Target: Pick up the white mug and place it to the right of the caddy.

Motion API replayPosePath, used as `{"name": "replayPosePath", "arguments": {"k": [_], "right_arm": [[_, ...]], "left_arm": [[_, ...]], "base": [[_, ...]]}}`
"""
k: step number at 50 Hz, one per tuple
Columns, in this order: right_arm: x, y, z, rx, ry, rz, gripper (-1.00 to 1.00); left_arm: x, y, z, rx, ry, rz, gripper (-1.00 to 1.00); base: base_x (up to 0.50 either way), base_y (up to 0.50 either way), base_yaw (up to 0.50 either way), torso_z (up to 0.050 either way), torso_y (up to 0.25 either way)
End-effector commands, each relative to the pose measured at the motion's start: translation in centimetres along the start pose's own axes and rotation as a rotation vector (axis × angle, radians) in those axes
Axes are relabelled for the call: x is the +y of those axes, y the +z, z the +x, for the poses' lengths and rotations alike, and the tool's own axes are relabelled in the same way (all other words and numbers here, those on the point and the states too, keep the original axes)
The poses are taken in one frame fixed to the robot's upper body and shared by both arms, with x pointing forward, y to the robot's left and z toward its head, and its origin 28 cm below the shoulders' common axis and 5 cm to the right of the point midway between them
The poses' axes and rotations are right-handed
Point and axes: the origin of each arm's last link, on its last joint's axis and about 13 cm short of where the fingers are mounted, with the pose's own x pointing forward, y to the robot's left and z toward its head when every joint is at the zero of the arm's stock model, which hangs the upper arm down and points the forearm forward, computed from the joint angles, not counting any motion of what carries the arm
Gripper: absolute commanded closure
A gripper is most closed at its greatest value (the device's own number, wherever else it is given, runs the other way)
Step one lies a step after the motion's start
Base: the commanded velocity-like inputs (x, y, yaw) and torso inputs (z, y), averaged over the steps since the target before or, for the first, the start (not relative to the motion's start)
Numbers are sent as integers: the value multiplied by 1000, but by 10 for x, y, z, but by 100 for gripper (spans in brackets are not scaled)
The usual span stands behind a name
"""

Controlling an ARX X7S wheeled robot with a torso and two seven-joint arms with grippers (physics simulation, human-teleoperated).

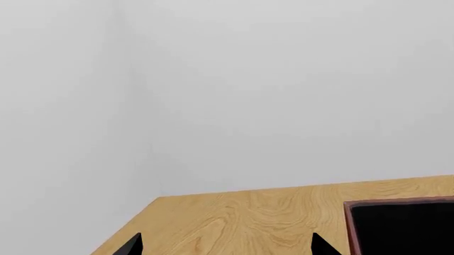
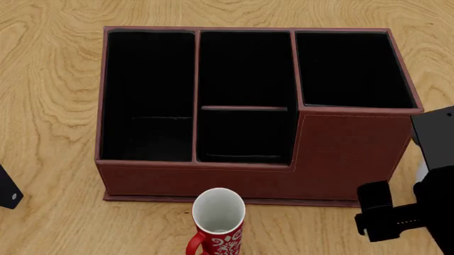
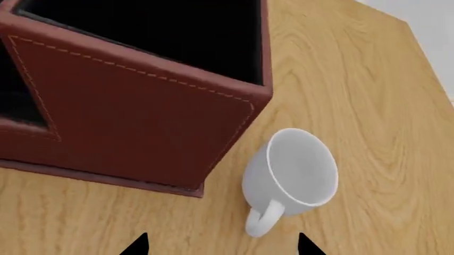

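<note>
While unclenched, right pincer [image 3: 221,245] above white mug [image 3: 292,175].

The light wooden counter [image 2: 57,64] shows a smooth, satin face with flowing grain. The large reddish-brown caddy [image 2: 341,154] looks like leather, matt, with pale stitching along its edges and a flat black lining. The plain white mug [image 3: 291,175] looks like smooth ceramic. The red patterned mug [image 2: 218,226] appears glazed, white inside.
</note>
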Motion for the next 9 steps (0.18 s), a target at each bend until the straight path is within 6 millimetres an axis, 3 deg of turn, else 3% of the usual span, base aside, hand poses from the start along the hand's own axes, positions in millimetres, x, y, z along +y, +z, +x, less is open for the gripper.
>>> {"name": "replayPosePath", "arguments": {"k": [1, 9], "right_arm": [[6, 10, -23, -94, -14, -54, -100], [11, 10, -38, -143, -17, -74, -100]], "left_arm": [[1, -1, -2, 1, 2, 2, -100], [1, 0, -3, -3, 2, 1, -100]], "base": [[0, 0, 0, 0, 0], [0, 0, 0, 0, 0]]}}
